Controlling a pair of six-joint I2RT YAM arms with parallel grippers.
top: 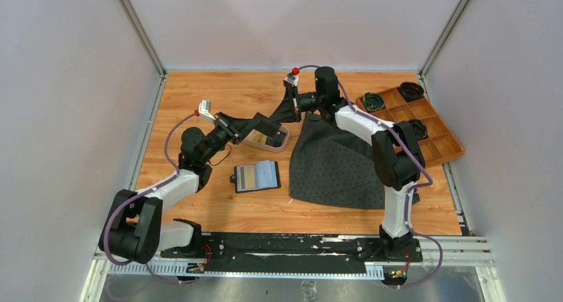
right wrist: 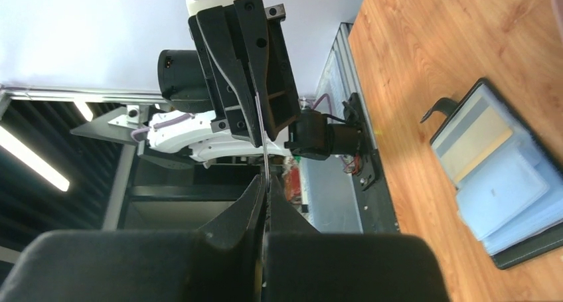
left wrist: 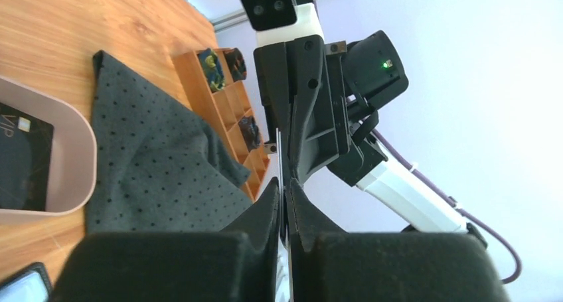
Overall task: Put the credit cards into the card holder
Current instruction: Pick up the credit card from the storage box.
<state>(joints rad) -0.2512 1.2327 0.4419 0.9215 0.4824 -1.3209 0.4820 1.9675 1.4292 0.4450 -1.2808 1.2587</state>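
One credit card (left wrist: pixel 279 157) hangs edge-on in the air between both grippers, above the pinkish tray (top: pixel 260 143). My left gripper (left wrist: pixel 285 194) is shut on one end of it. My right gripper (right wrist: pixel 265 186) is shut on the other end, and the card's thin edge (right wrist: pixel 261 139) runs on into the left fingers (right wrist: pixel 247 76). In the top view the two grippers (top: pixel 277 118) (top: pixel 290 109) meet tip to tip. The card holder (top: pixel 257 176) lies open on the table in front of them, with a gold card (right wrist: pixel 478 137) in a pocket and pale blue plastic sleeves. A black card (left wrist: pixel 20 157) lies in the tray.
A dark dotted cloth (top: pixel 332 162) is spread to the right of the tray. An orange-brown compartmented box (top: pixel 425 126) with dark items stands at the back right. White walls close off the table on three sides.
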